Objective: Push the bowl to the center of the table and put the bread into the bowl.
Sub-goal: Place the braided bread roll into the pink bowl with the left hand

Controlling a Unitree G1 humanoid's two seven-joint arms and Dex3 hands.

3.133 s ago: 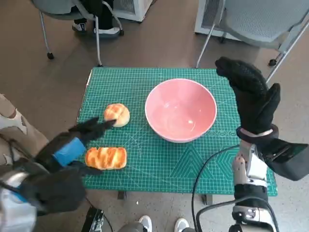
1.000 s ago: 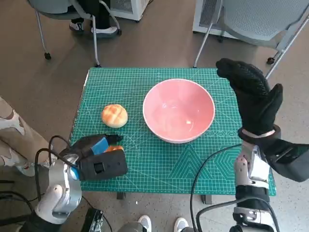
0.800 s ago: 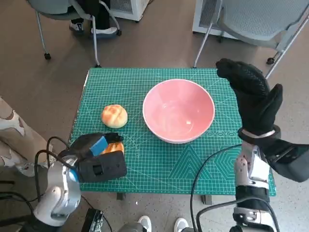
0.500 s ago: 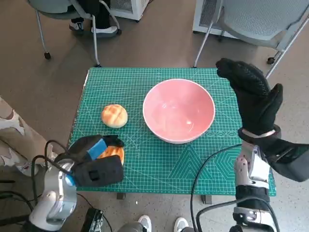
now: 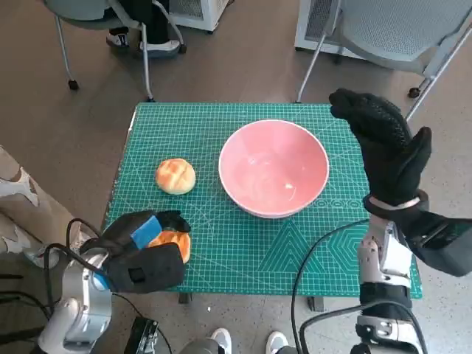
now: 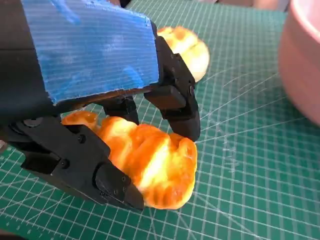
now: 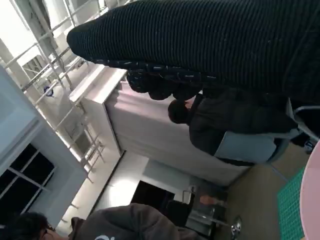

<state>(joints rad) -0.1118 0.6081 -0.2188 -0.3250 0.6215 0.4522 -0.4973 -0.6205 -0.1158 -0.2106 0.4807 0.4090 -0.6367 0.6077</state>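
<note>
The pink bowl [image 5: 273, 168] stands upright on the green mat [image 5: 214, 125], slightly right of the middle, and is empty. A round bun [image 5: 175, 176] lies to its left. Near the front left corner lies a long glazed bread [image 5: 172, 242]; my left hand [image 5: 140, 249] covers most of it. In the left wrist view the black fingers [image 6: 175, 107] and the thumb clasp this bread [image 6: 155, 165] from both sides while it rests on the mat, with the round bun [image 6: 189, 44] and the bowl's wall [image 6: 306, 60] beyond. My right hand [image 5: 385, 144] is raised beside the bowl's right side, fingers apart, holding nothing.
Office chairs [image 5: 398, 29] stand beyond the table's far edge, and a person's feet [image 5: 147, 40] show there. A black cable [image 5: 313, 258] crosses the mat's front right. The right wrist view shows a seated person [image 7: 220, 125] under the glove [image 7: 200, 45].
My left hand came down from between the two breads and closed over the long bread near the front left corner. Bowl, round bun and right hand stayed put.
</note>
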